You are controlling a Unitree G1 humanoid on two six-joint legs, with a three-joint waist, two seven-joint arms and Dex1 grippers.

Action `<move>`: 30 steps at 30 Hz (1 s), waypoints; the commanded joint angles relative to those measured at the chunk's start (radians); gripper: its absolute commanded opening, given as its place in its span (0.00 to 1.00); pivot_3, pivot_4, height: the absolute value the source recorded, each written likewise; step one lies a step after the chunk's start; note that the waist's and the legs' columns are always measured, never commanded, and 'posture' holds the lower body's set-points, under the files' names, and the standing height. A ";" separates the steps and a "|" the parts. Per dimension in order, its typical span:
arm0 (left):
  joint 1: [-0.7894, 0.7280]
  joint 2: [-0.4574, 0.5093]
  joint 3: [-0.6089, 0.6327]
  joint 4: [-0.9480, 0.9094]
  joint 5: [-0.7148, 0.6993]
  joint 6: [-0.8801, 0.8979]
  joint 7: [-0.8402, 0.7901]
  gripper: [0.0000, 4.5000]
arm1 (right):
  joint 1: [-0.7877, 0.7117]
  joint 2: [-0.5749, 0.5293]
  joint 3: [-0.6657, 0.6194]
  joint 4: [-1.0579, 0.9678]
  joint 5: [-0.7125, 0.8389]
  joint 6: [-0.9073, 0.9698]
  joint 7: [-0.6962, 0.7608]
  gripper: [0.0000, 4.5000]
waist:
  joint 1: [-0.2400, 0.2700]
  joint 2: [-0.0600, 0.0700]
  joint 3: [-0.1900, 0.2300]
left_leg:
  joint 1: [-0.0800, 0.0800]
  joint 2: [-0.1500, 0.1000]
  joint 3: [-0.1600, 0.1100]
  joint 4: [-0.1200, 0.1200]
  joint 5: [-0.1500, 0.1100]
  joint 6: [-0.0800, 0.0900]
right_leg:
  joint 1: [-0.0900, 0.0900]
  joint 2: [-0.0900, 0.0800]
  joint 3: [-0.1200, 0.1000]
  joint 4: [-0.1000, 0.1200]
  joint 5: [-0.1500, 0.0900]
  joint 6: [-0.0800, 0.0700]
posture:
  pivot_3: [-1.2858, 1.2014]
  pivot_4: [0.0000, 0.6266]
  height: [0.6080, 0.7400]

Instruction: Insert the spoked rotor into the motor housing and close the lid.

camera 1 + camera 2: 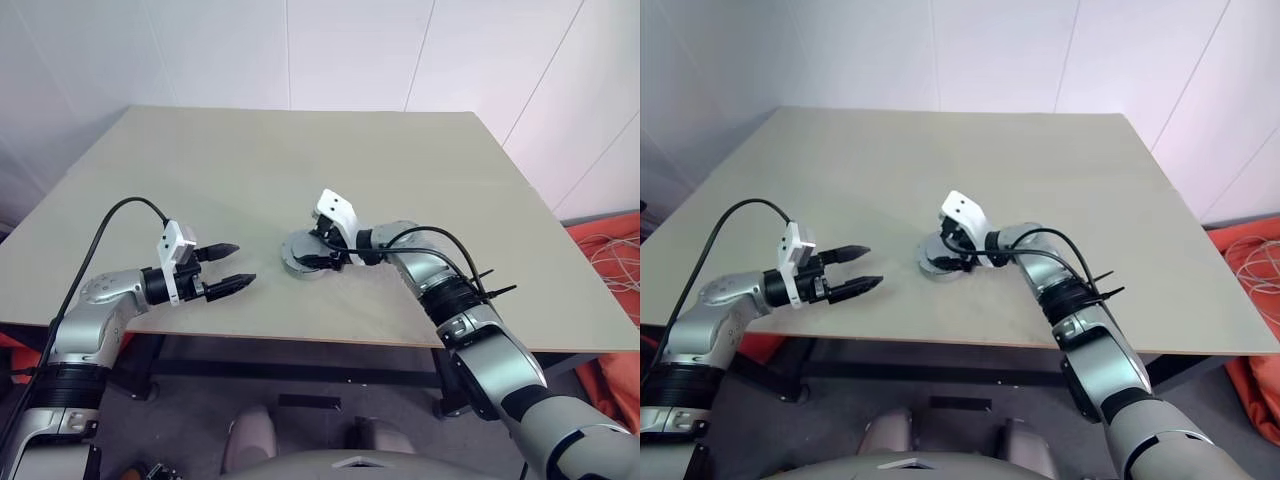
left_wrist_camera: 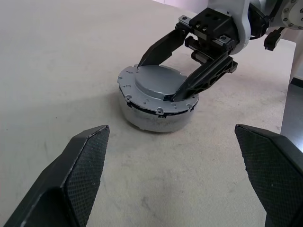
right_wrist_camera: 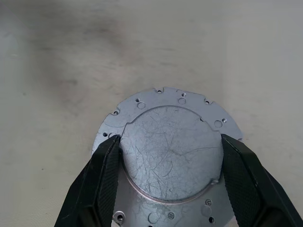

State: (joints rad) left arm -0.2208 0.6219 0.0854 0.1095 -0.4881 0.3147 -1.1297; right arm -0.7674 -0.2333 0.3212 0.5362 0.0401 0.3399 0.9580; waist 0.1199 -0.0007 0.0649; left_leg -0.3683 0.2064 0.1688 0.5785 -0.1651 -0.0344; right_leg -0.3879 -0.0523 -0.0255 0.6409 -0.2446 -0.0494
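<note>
A pale beige table [image 1: 300, 170] with a plain matte top fills most of the scene, and faint scuffs show on it close up. Behind it stand white panelled walls [image 1: 350, 50]. Orange material and a tangle of pale cable [image 1: 610, 260] lie on the floor at the right.

The housing [image 2: 156, 101], a short round metal drum with a flat grey raised disc on its top, sits on the table near the front edge, about midway across. Small holes ring its top flange.

The right gripper [image 3: 168, 156] reaches down over the housing, its 2 black fingers [image 3: 102, 184] set on either side of the raised disc and partly spread. The fingertips sit right at the disc's edge, and they grip it.

The left gripper [image 1: 232, 267] hangs over the table near its front edge, to the left of the housing and apart from it. Its jaws are spread wide and hold nothing.
</note>
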 commanded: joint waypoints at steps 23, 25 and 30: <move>0.045 0.029 0.039 -0.100 -0.066 0.070 -0.035 1.00 | -0.025 0.016 -0.018 0.014 -0.017 0.022 -0.013 0.70 | -0.001 0.000 0.000 | 0.001 0.000 0.000 0.000 0.000 0.000 | 0.000 0.000 0.000 0.000 0.000 0.000 | 0.52 0.00 1.00; 0.048 0.030 0.039 -0.103 -0.069 0.076 -0.038 1.00 | -0.026 0.013 -0.013 0.019 -0.026 0.021 -0.016 0.70 | -0.001 0.000 0.000 | 0.001 0.000 0.000 0.000 0.000 0.000 | 0.000 0.000 0.000 0.000 0.000 0.000 | 0.52 0.00 1.00; 0.050 0.030 0.041 -0.105 -0.069 0.080 -0.042 1.00 | -0.021 0.007 0.006 0.027 -0.049 0.018 -0.014 0.70 | -0.002 0.000 0.000 | 0.001 0.000 0.000 0.000 0.000 0.000 | 0.000 0.000 0.000 0.000 0.000 0.000 | 0.52 0.00 1.00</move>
State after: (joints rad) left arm -0.1660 0.6373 0.1053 0.0357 -0.5357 0.3970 -1.1632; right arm -0.7728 -0.2227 0.3183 0.5490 0.0107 0.3570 0.9523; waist 0.1183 -0.0007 0.0649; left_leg -0.3672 0.2064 0.1689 0.5785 -0.1651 -0.0343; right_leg -0.3872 -0.0524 -0.0254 0.6410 -0.2447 -0.0494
